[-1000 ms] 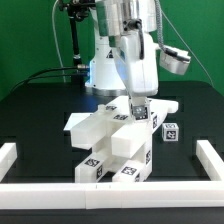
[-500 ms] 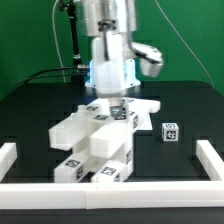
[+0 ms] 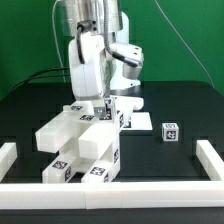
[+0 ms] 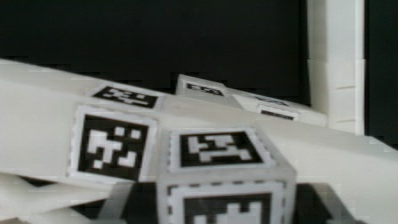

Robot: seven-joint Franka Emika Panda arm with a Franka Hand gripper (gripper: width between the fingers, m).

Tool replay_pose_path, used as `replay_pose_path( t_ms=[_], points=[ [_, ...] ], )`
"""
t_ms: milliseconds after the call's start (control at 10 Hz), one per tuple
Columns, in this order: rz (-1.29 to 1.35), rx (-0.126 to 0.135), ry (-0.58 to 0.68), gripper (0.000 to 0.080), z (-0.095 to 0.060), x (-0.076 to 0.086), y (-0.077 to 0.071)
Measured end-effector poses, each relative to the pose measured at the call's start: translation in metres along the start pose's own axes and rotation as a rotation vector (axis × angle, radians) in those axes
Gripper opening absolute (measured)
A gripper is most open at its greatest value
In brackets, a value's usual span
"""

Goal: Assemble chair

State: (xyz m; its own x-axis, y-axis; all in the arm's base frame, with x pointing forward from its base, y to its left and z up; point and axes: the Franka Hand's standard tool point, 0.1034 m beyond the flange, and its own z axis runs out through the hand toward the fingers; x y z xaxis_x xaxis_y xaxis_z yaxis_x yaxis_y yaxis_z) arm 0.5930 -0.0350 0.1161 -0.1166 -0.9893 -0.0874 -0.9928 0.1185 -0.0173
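Observation:
The chair [image 3: 85, 148] is a chunky white structure of slabs and bars with black-and-white tags, lying in the middle of the black table. My gripper [image 3: 107, 106] reaches down onto its rear upper part and is shut on a tagged block of it. In the wrist view that block [image 4: 222, 160] fills the space between my dark fingers [image 4: 150, 205], and more tagged chair parts [image 4: 125, 130] lie beyond it. A loose small tagged cube [image 3: 171, 131] stands apart at the exterior view's right.
Long plain white border rails run along the front [image 3: 120, 190] and both sides [image 3: 212, 155] of the table. One rail shows in the wrist view [image 4: 331, 60]. The robot's base and cables stand behind the chair.
The gripper and the chair structure have moved together toward the exterior view's left and turned. The small cube has stayed where it was.

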Motion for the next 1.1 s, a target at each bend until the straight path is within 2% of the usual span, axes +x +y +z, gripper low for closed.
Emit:
replay_pose_path(
  t_ms=[300,400,500,600,800,900,1000,1100],
  points=[
    [-0.006,-0.002,0.001,0.0285,0.0013,-0.0008,0.0007],
    [-0.007,-0.003,0.001,0.0515,0.0015,-0.0010,0.0008],
    [-0.017,-0.003,0.001,0.0515,0.0015,-0.0012,0.0008],
    [-0.050,-0.003,0.001,0.0621,0.0015,-0.0012,0.0008],
    [-0.067,-0.005,0.002,0.0641,0.0015,-0.0020,0.0010],
    [-0.282,-0.049,0.009,0.0641,-0.0013,-0.0052,0.0040],
    [-0.507,-0.051,0.024,0.0649,-0.0024,-0.0075,0.0026],
    [-0.608,-0.052,0.025,0.0649,0.0009,-0.0070,0.0054]
  ],
)
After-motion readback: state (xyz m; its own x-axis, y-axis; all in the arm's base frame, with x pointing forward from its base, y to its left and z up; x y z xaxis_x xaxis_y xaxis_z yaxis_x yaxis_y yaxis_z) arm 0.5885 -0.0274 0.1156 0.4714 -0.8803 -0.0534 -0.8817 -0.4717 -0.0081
